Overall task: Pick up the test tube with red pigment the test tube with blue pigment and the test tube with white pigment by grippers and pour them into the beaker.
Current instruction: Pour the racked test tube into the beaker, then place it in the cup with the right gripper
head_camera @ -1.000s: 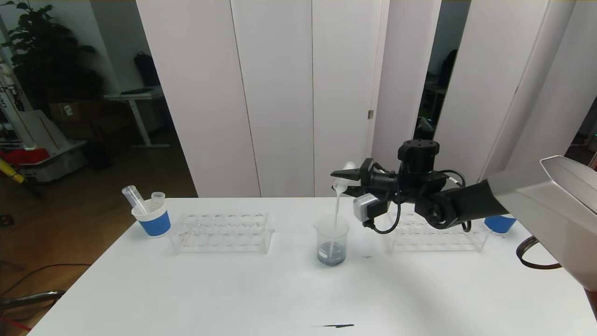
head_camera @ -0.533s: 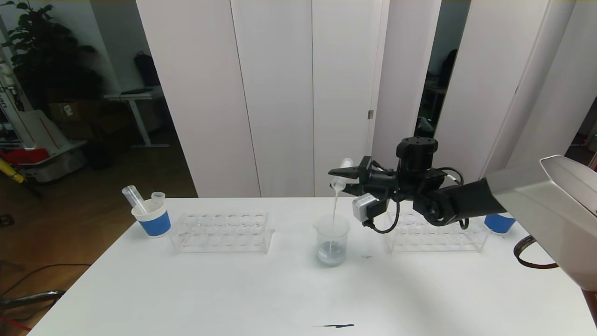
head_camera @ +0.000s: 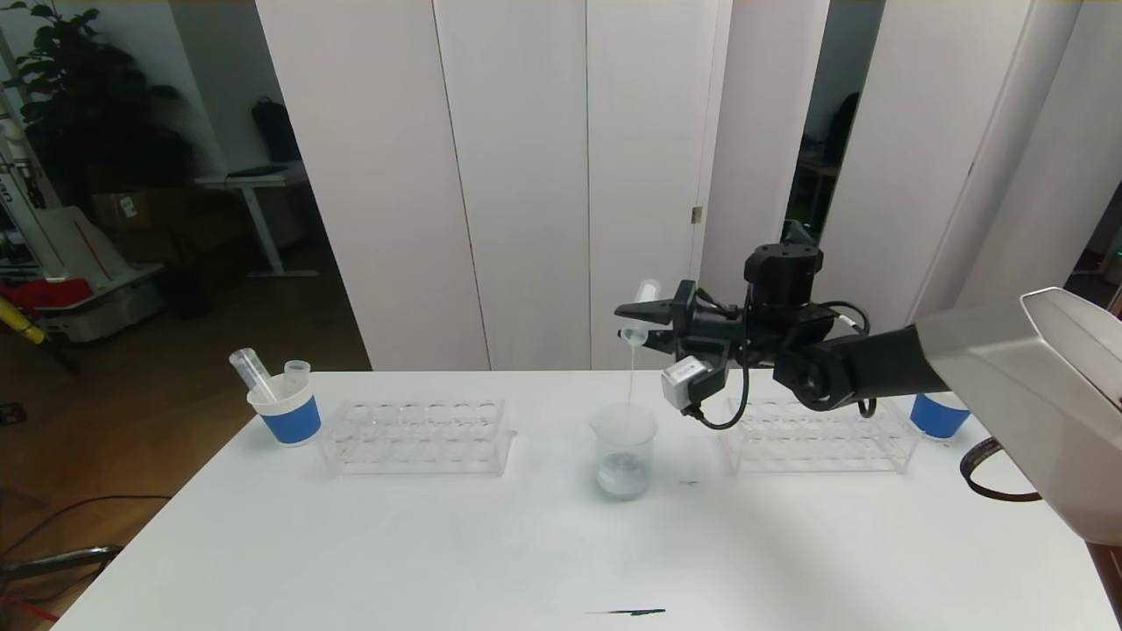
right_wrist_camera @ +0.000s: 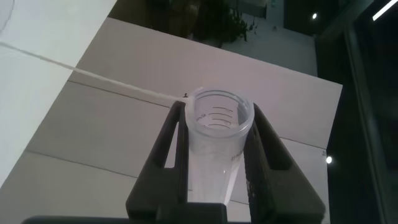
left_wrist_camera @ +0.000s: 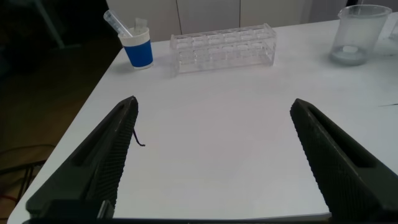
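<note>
2 arms work here. Left gripper (left_wrist_camera: 211, 158) hangs low over the near table (head_camera: 438, 552), claw spread apart. A blue cup (head_camera: 286, 409) holds 2 tubes, beside a clear rack (head_camera: 414, 436). Right gripper (head_camera: 633, 324) reaches out above the beaker (head_camera: 623, 451), clamped on the tipped test tube with white pigment (head_camera: 640, 313). A thin white stream falls into the beaker's pale liquid.

Head and left-wrist views share the beaker (head_camera: 624, 451).
</note>
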### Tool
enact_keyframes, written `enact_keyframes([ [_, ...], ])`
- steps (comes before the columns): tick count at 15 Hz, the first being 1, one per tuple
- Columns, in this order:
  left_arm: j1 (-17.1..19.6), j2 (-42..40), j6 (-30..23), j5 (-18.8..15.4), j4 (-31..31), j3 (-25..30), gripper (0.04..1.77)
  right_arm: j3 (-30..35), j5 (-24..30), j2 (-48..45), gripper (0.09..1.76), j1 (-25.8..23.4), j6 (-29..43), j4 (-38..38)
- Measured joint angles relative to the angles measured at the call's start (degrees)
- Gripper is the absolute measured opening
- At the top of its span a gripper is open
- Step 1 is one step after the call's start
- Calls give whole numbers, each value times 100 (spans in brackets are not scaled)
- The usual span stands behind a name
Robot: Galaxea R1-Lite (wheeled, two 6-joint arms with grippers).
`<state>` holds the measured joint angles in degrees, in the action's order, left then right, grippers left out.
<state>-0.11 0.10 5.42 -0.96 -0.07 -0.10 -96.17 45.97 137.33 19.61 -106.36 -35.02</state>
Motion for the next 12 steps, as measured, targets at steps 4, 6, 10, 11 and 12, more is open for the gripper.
enact_keyframes([
  [4, 0, 0, 0, 0, -2, 0, 175, -71, -6, 32, 58, 1, -85, -9],
  [6, 1, 0, 0, 0, -2, 0, 175, -72, -50, 29, 58, 6, -17, -28],
  [10, 1, 0, 0, 0, -2, 0, 175, -68, -304, -26, 58, 52, 269, -45],
  [11, 1, 0, 0, 0, -2, 0, 175, -62, -372, -63, 58, 63, 400, -107],
  [12, 1, 0, 0, 0, 0, 0, 175, -57, -455, -108, 58, 78, 586, -188],
])
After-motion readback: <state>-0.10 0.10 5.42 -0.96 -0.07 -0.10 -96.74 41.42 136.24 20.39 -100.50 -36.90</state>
